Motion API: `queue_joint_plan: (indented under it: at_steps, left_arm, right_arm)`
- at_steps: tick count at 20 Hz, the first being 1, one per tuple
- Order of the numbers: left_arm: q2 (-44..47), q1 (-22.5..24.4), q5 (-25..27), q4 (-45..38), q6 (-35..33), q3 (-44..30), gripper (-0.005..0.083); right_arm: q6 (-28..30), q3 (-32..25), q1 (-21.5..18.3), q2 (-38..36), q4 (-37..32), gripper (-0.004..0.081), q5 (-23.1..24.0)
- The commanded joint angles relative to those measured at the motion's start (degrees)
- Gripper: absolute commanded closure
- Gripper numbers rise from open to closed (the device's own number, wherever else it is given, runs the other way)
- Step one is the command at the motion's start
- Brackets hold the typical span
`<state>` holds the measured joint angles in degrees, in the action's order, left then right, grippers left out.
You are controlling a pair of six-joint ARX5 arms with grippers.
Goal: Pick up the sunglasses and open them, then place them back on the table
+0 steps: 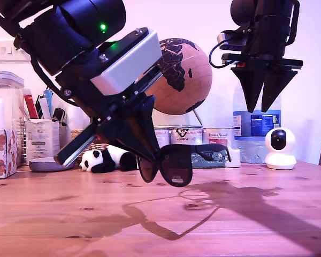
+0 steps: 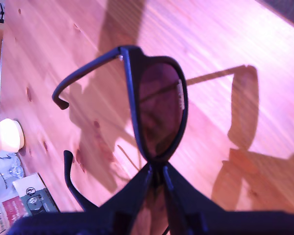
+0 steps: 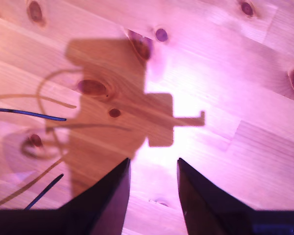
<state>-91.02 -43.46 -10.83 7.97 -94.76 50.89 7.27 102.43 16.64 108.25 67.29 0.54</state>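
Above tabletop (image 1: 53, 214), sunglasses (image 1: 174, 163) hang w/ both arms unfolded, clamped at bridge by my first end effector (image 2: 157, 171). My second end effector (image 3: 153, 188): parted, empty. Next: lower, release.

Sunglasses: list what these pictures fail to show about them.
- Sunglasses, exterior view: the lens on that view's left is half hidden behind my first tool.
- First wrist view: the frame's bridge vanishes between the tool's fingers; the second lens is out of sight.
- Second wrist view: only thin arm tips, cut off by the edge.
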Motion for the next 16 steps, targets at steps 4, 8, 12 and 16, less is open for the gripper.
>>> queue_joint_plan:
  at_steps: [4,8,12,16]
  left_arm:
    - [-3.23,0.17,-0.26,0.81,-1.64,-0.70,0.0793]
    - [-3.61,1.33,-0.68,1.92,-5.84,-0.70,0.0793]
    - [-4.70,2.95,-0.79,4.00,-9.44,-0.70,0.0793]
    - [-6.32,3.08,-1.16,3.65,-11.87,-0.70,0.0792]
  right_arm:
    - [-0.46,0.44,0.48,0.98,0.33,0.0505,-0.17]
    - [-0.46,0.44,0.48,0.98,0.55,0.0506,-0.15]
    - [-0.46,0.44,0.48,0.98,0.52,0.0505,-0.17]
    - [-0.46,0.44,0.48,0.98,0.72,0.0505,-0.15]
